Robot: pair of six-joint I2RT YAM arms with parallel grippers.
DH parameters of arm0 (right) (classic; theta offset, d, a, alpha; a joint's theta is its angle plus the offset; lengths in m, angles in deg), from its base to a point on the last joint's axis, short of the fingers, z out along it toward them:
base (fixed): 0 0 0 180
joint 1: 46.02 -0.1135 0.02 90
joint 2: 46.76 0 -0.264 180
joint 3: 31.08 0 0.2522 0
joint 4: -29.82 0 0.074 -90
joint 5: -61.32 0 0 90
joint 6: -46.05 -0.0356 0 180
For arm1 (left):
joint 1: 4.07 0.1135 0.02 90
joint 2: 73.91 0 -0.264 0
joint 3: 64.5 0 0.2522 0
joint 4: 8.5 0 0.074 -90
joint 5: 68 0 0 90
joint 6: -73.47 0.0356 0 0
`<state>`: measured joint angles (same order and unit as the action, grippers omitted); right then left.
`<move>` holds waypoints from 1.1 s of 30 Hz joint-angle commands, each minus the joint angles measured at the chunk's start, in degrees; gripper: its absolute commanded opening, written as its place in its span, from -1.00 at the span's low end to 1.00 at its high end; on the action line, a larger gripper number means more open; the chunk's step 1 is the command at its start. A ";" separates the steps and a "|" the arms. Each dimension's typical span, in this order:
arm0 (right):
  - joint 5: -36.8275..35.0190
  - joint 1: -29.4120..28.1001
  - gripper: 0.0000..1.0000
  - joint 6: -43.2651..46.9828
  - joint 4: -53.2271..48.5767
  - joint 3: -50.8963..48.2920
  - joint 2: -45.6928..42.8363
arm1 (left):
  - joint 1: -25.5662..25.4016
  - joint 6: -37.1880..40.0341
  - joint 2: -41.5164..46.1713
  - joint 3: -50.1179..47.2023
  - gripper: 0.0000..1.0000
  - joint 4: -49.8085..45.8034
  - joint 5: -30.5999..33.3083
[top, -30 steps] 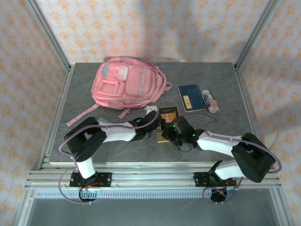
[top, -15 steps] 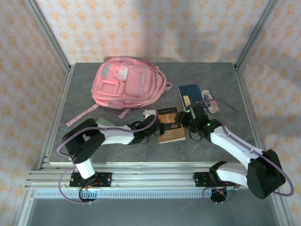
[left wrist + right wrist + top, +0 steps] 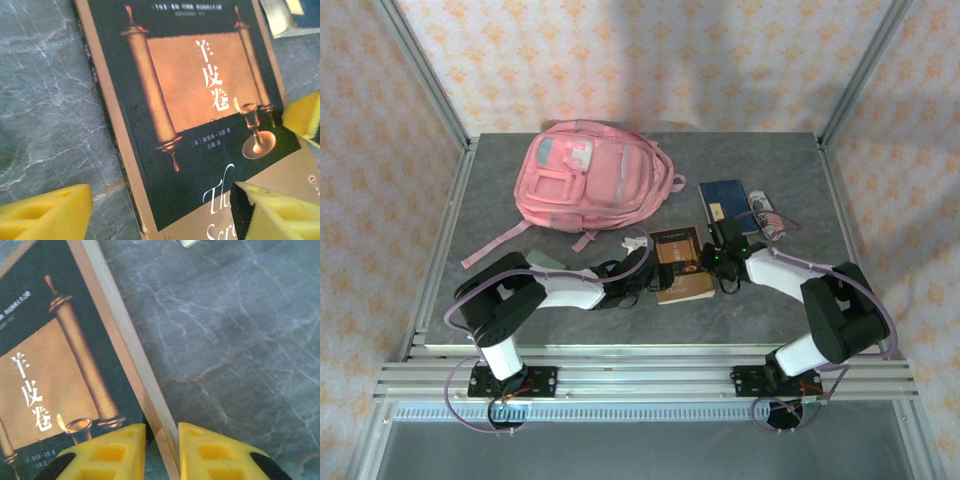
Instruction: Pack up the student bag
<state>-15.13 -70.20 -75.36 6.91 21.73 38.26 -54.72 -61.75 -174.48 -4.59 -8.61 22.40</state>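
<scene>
Right gripper (image 3: pixel 161 432) shifted to book (image 3: pixel 50 365) edge, pinching it — left gripper (image 3: pixel 160 200) spread; student bag (image 3: pixel 590 175) long axis left-right.

What I can't make out here

The book (image 3: pixel 200 110) runs off my left wrist view, English title stopping at "Th" and "Scr"; the blue book (image 3: pixel 295 15) is just a clipped corner there. My right fingertips (image 3: pixel 107 450) are in view at the book's edge, but no clue if they're actually pinching. Striped roll (image 3: pixel 767 216) toward the surface's right edge: too small to identify.
</scene>
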 commanded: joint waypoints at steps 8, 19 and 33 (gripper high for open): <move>3.00 0.45 -0.84 -2.67 6.21 -8.82 0.42 | -0.58 -0.94 -6.06 2.75 0.39 11.36 -7.79; 6.13 0.45 -0.84 -4.97 10.45 -11.05 2.85 | -0.55 -0.67 1.61 -6.32 0.00 34.24 -14.22; 7.09 0.36 -0.81 -5.89 11.08 -11.36 2.74 | -0.46 -3.71 0.90 -9.58 0.02 40.83 -13.48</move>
<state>-12.84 -68.41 -80.09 25.21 13.21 38.04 -53.43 -64.67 -173.37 -17.38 25.70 15.54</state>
